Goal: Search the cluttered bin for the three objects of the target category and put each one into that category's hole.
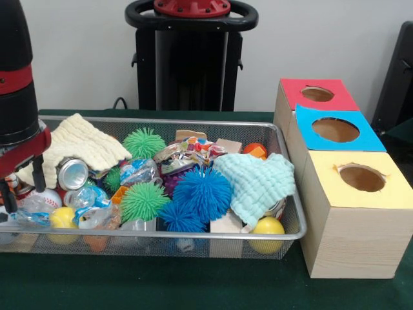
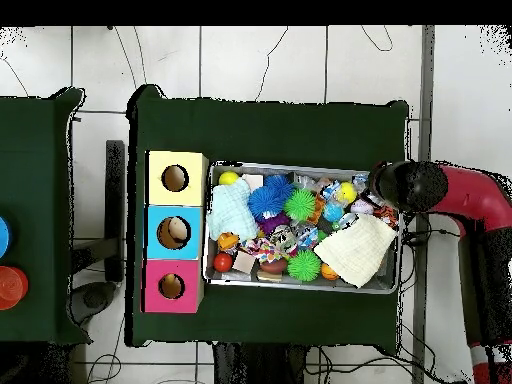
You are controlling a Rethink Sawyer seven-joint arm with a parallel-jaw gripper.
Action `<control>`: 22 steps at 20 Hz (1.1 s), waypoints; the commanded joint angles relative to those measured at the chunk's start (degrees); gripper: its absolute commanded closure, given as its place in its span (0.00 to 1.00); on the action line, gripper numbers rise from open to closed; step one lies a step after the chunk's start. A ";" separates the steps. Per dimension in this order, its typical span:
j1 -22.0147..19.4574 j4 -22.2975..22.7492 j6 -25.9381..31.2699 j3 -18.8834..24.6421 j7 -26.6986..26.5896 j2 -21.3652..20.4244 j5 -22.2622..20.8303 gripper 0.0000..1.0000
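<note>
The gripper (image 1: 22, 184) is hanging over the left end of the wire mesh bin (image 1: 161, 121). Its two dark fingers (image 1: 40, 173) are standing well apart with nothing between them, just above a baseball (image 1: 45, 197) and some crumpled clear plastic.

Just beside them a crushed drink can (image 1: 72, 173) is lying half under a yellow knitted cloth (image 1: 80, 145). If cans are the target category, which the pictures are not settling, this one is tilting its silver top toward the camera, with its long axis running front to back across the bin and not along it.

Toward the middle, green spiky balls (image 1: 142, 201) and a blue spiky ball (image 1: 202, 192) are sitting on top of the pile. A mint cloth (image 1: 258, 184) is draping over the right end, with a yellow ball (image 1: 268, 226) pressing against the front mesh below it.

At the far right three wooden boxes are standing in a row touching the bin, showing a red hole (image 1: 317, 94), a blue hole (image 1: 335, 130) and a yellow hole (image 1: 361, 178).

The bin is looking full and the gripper is carrying nothing, so I am judging the search to be at an early stage. Whether anything is lying inside a box I cannot tell.
</note>
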 commanded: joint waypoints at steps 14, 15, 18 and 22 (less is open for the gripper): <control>-9.29 12.65 -4.44 -1.30 -10.73 -1.71 -4.45 0.00; -9.44 13.05 -4.82 -1.23 -10.42 -1.64 -4.73 0.00; -9.53 15.06 -6.82 -1.15 -8.04 -1.71 -5.32 0.00; -8.71 15.59 -8.17 -1.12 -5.86 -1.38 -5.34 0.00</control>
